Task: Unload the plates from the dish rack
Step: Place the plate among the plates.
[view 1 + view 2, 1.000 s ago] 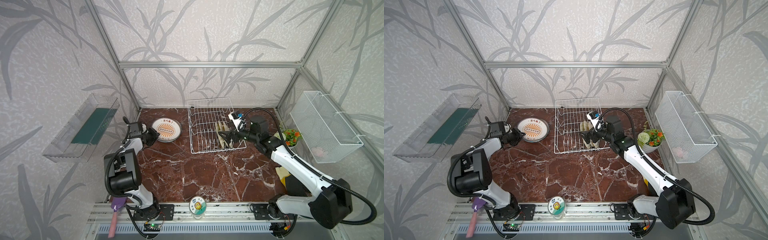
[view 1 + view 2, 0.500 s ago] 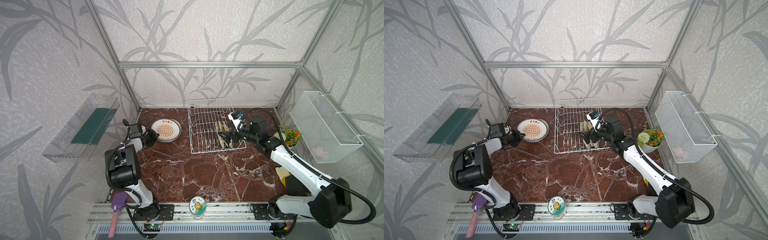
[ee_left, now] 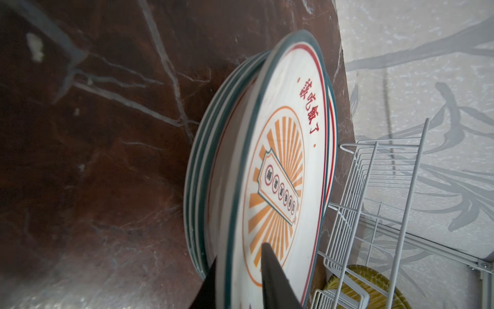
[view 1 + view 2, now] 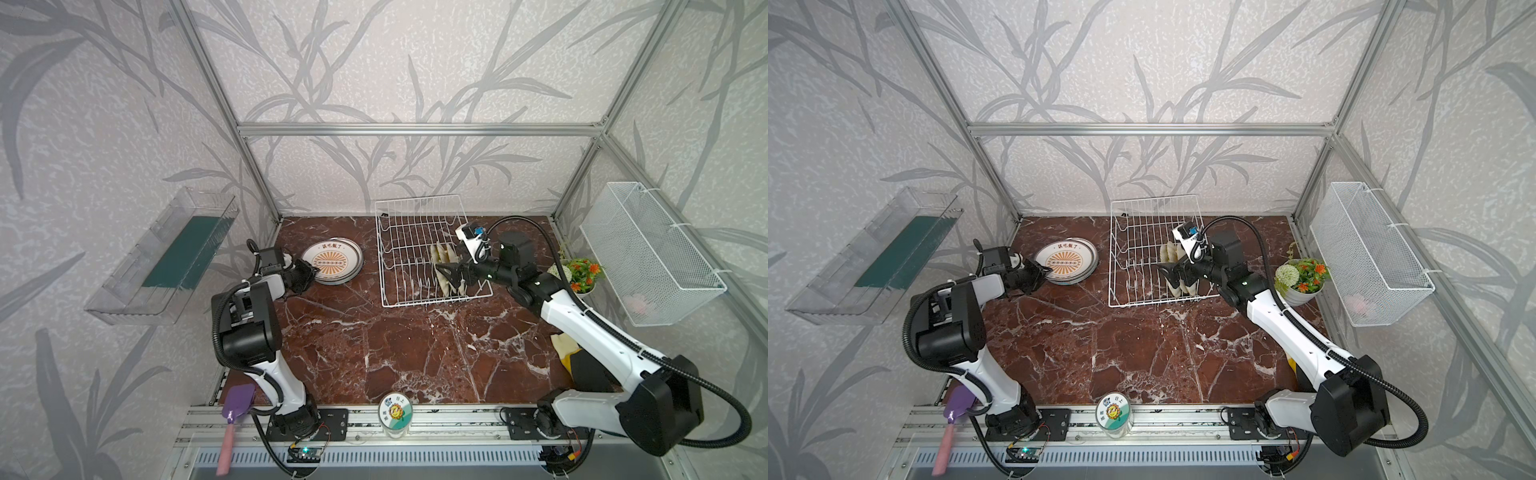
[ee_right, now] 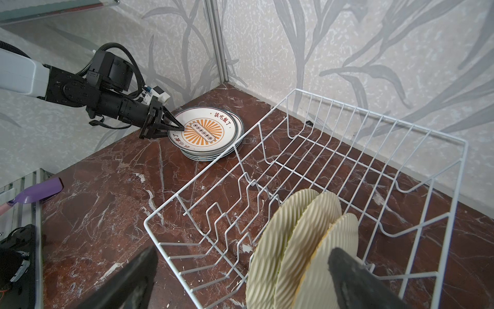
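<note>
The four white round ceramic plates with orange sunburst faces (image 4: 334, 258) lay stacked, the top one tilted up off the others, at the far left of the red-brown marble worktop (image 4: 395, 345), just left of the white wire dish rack (image 4: 409, 232). The left gripper (image 5: 179, 129) was at the stack's near-left edge. Its jaws stood slightly parted, one finger over the top plate's face and the other below its rim. Whether either finger touched the plate could not be told.

Three yellow-tan woven round plates (image 5: 302, 240) stood on edge, side by side and leaning, in the near right part of the rack. The right gripper (image 4: 447, 275) was at the rack's right side with its jaws spread wide, astride these woven plates. In the right wrist view one finger (image 5: 355, 275) overlapped the nearest woven plate, but contact was unclear. A small pot of orange flowers (image 4: 579, 274) stood on the worktop further right.
</note>
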You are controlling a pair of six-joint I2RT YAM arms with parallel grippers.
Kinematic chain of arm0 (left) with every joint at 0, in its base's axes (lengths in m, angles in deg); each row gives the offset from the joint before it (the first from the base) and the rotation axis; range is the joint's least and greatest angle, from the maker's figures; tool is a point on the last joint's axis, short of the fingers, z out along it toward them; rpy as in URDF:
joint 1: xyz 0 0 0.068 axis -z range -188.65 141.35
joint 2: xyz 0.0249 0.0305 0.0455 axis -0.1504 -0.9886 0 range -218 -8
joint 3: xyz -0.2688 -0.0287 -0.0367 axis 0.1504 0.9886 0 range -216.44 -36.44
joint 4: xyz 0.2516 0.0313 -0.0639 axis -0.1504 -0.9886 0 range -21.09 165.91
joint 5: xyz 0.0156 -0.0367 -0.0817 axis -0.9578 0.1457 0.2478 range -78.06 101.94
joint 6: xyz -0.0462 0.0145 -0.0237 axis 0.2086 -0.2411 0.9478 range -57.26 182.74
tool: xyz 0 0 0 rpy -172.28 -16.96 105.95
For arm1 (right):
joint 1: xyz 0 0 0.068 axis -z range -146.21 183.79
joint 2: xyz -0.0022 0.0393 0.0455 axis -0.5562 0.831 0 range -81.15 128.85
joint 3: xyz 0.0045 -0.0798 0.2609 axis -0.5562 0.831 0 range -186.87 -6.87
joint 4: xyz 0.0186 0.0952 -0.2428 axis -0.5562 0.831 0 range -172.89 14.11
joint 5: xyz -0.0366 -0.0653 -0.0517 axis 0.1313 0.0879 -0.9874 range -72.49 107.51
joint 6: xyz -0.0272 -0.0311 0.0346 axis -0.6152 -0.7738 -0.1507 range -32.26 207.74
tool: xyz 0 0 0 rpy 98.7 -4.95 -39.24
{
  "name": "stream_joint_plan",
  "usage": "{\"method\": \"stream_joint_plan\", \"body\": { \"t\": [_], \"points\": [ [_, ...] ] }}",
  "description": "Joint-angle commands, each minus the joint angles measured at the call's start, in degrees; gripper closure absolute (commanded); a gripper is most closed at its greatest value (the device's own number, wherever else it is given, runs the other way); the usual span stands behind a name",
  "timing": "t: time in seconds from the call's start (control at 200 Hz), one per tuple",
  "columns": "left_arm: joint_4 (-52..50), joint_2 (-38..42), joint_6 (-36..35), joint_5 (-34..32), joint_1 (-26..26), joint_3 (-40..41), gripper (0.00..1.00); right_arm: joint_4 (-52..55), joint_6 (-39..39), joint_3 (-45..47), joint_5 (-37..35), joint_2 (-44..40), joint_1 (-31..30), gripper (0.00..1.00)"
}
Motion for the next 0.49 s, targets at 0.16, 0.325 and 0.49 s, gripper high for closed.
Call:
{"method": "stream_joint_plan", "body": {
  "t": [0.16,0.325,0.49],
  "points": [
    [-5.39,-1.28,-2.44,-0.2,0.09,-3.24,0.66,-0.15,0.51,-1.38,0.53,0.14,-0.41,0.01],
    [-8.96,0.36,-3.89,-0.48,0.09,-2.82,0.6,0.04,0.5,-1.54,0.53,0.18,-0.39,0.01],
    [-13.07,1.99,-6.04,-0.95,0.09,-4.28,0.56,-0.3,0.85,-2.15,1.19,1.18,-0.58,0.01]
  ]
}}
